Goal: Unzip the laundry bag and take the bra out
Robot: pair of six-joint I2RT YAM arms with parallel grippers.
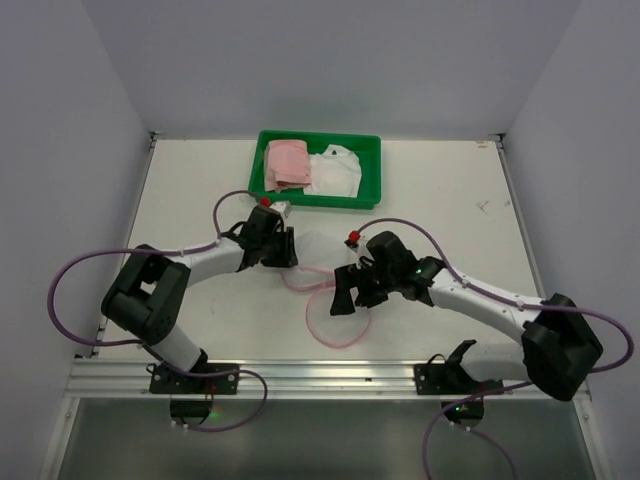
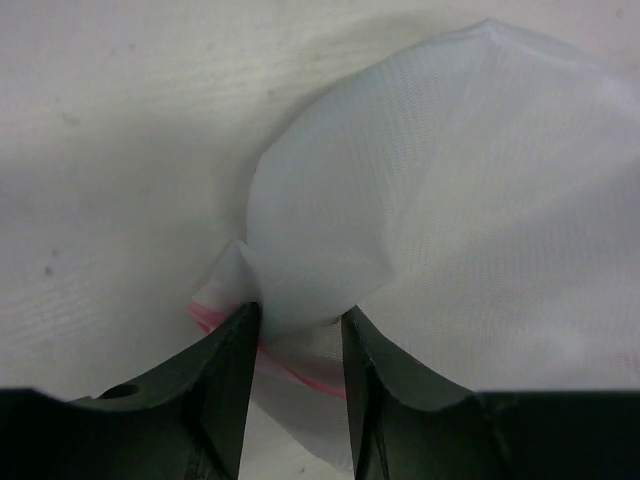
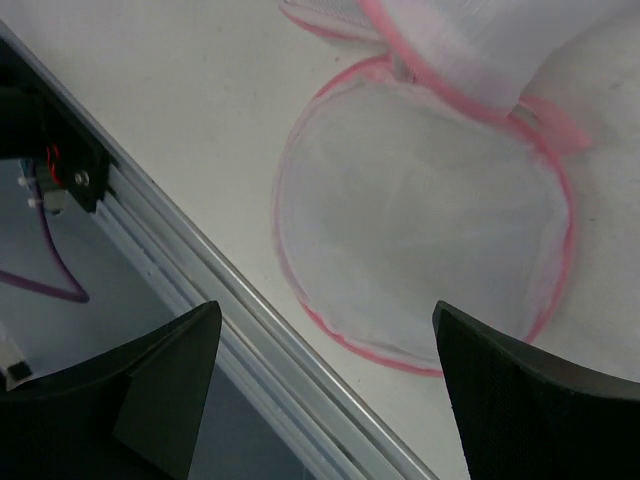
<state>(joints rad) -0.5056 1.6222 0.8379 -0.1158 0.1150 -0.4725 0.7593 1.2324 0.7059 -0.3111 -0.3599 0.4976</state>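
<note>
Item: small round white see-through mesh laundry bag (image 1: 338, 322) with pink zipper trim, lying unzipped on the white table (image 1: 450, 220) between the two arms, its two disc halves spread apart.

Detail: the left gripper (image 2: 298, 315) has its jaws half closed about a raised fold of mesh at the pink rim, probably to pin or lift that half; whether the fold is truly pinched cannot be told. The right gripper (image 3: 328, 320) hangs over the other disc with jaws wide apart and nothing between them. That disc looks flat and empty, the table showing through. A green rectangular plastic tray (image 1: 372, 150) at the far side holds a folded pink cloth (image 1: 288, 162) and a white cloth (image 1: 335, 172); which of them, if either, is the bra cannot be made out.
</note>
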